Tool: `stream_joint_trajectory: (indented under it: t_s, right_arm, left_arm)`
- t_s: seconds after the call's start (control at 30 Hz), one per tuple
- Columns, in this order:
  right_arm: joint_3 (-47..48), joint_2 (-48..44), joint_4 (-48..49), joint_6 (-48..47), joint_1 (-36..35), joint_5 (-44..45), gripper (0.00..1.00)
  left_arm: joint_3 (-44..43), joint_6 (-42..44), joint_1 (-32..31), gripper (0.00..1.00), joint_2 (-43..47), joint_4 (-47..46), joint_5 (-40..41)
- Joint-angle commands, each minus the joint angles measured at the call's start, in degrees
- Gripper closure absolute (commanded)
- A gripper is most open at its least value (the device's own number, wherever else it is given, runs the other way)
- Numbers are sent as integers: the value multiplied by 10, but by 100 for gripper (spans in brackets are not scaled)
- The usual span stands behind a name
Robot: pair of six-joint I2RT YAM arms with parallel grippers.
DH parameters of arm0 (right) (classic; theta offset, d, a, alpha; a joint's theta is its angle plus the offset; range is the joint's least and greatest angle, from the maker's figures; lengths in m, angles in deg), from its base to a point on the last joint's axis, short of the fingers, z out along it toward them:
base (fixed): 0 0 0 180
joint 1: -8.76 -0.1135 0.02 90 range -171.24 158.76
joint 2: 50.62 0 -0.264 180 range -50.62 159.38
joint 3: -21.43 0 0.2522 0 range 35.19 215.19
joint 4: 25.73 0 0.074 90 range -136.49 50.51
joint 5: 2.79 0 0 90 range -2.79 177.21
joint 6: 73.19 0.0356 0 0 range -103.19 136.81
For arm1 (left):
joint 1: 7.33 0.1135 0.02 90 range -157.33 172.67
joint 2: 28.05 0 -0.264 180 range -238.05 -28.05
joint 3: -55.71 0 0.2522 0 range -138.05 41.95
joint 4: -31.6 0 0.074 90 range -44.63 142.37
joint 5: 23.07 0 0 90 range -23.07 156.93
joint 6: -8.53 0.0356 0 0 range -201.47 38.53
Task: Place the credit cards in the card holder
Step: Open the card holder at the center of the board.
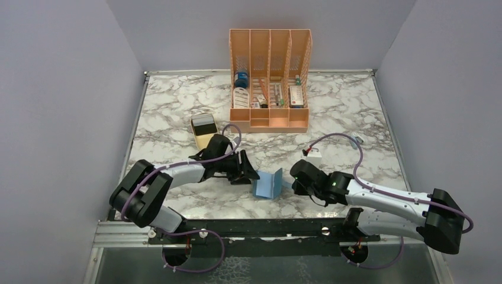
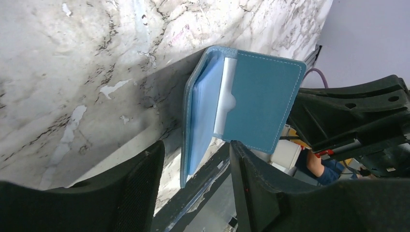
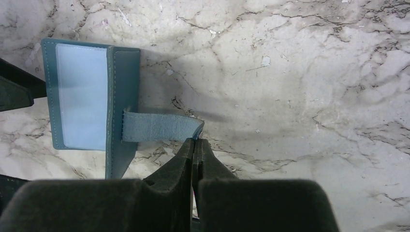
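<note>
Bracing card holder (image 1: 267, 184) open by worktop's (image 1: 355, 118) near edge: right hand (image 3: 195, 142) clenched on snap tab (image 3: 159, 126), left hand (image 2: 196, 147) released (empty). Next: releasing the snap tab.

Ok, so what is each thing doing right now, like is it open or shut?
card holder: open, folded in a V.
snap tab: undone, sticking out sideways.
left gripper: open, empty, facing the card holder.
right gripper: shut, tips at the snap tab's end.
orange organiser: upright, slots partly filled.
</note>
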Motion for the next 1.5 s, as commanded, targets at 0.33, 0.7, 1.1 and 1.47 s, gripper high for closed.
stream_joint_trajectory:
  t_s: [0.33, 0.7, 1.1, 1.47]
  right_arm:
    - [-24, -7, 17, 11, 2, 15, 99]
    - [47, 3, 0, -24, 2, -34, 70]
    - [128, 26, 82, -59, 2, -149, 63]
    - [103, 106, 173, -57, 2, -169, 65]
  left_arm:
    - [-6, -18, -23, 73, -53, -93, -24]
    - [1, -22, -24, 100, 22, -39, 15]
    - [-68, 60, -27, 100, 98, 170, 124]
    - [-83, 62, -31, 95, 109, 208, 134]
